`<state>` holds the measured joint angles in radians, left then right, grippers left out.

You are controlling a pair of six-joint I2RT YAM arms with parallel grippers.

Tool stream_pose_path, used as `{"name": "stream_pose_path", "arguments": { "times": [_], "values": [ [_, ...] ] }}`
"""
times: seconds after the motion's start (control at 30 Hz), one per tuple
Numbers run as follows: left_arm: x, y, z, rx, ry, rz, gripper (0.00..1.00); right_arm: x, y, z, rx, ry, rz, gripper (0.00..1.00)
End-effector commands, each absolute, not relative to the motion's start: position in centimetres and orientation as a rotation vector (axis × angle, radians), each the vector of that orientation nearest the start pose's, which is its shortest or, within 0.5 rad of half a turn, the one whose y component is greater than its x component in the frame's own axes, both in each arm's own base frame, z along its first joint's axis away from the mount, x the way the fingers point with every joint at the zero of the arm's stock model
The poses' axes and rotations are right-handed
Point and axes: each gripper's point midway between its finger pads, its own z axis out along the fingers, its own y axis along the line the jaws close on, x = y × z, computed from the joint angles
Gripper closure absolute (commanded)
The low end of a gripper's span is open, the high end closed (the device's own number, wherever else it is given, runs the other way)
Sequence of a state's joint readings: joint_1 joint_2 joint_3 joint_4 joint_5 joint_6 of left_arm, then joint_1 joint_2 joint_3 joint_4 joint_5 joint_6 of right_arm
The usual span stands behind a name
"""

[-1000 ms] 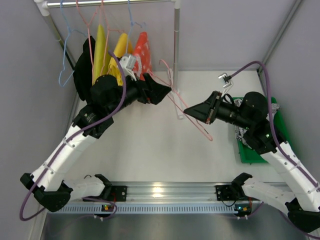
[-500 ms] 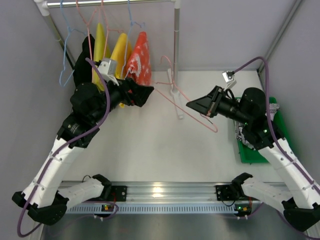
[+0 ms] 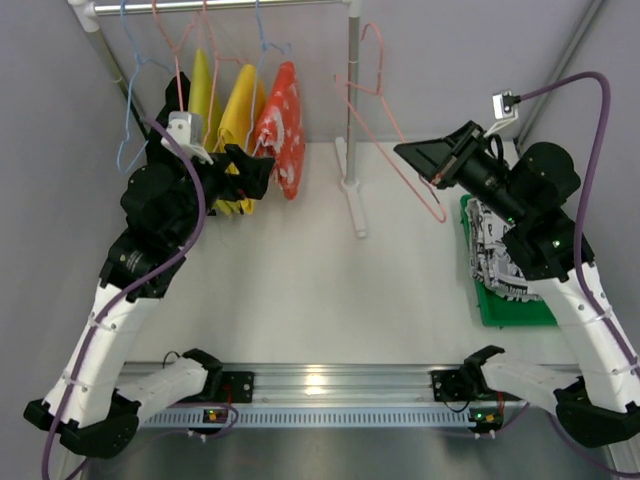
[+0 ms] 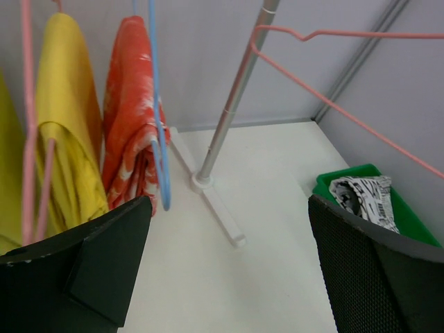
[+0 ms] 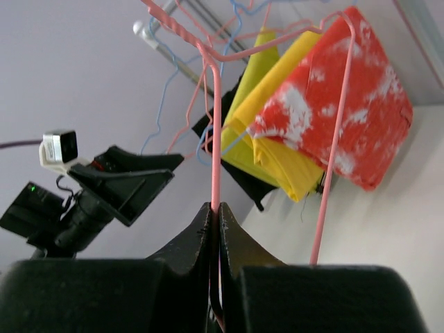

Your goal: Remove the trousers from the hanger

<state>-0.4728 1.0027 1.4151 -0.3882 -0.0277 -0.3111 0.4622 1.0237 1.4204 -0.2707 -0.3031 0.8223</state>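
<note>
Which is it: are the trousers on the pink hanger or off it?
Off. The pink hanger is bare wire in the right end effector; the trousers lie bunched in the green bin.

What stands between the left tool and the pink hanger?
The red-orange spotted garment and the rack's upright pole, as the top view shows.

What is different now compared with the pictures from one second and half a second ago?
The right arm, jaws shut on the hanger, raised it up and away toward the right end of the rail. The left arm, jaws open, drew back to the left, beside the yellow garments. Unchanged: the trousers in the green bin, and the yellow garments and red-orange garment on the rail.
</note>
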Motion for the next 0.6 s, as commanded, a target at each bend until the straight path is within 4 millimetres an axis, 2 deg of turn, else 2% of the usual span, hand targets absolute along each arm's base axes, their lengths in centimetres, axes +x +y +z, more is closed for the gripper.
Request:
{"name": "stream_pose_path", "arguments": {
  "times": [0.0,0.17,0.27,0.4,0.47,0.57],
  "values": [
    [27.8,-11.9,49.5,0.023,1.463,-0.485,0.01,26.6,20.4,53.9,0.038,1.428,1.178,1.00],
    [26.8,-9.4,51.1,-0.026,1.407,-0.414,0.01,28.4,21.5,56.8,0.027,1.387,1.205,1.00],
    [26.5,-8.4,51.1,-0.061,1.397,-0.397,0.01,29.2,22.3,57.1,0.057,1.403,1.258,1.00],
    [26.2,-7.6,50.9,-0.093,1.388,-0.381,0.01,31.3,23.6,56.2,0.098,1.438,1.287,1.00],
    [26.4,-7.3,50.8,-0.116,1.390,-0.372,0.01,31.6,24.1,56.9,0.107,1.420,1.295,1.00],
    [26.6,-7.1,50.7,-0.144,1.391,-0.377,0.01,33.7,25.8,56.5,0.122,1.434,1.277,1.00]
  ]
}}
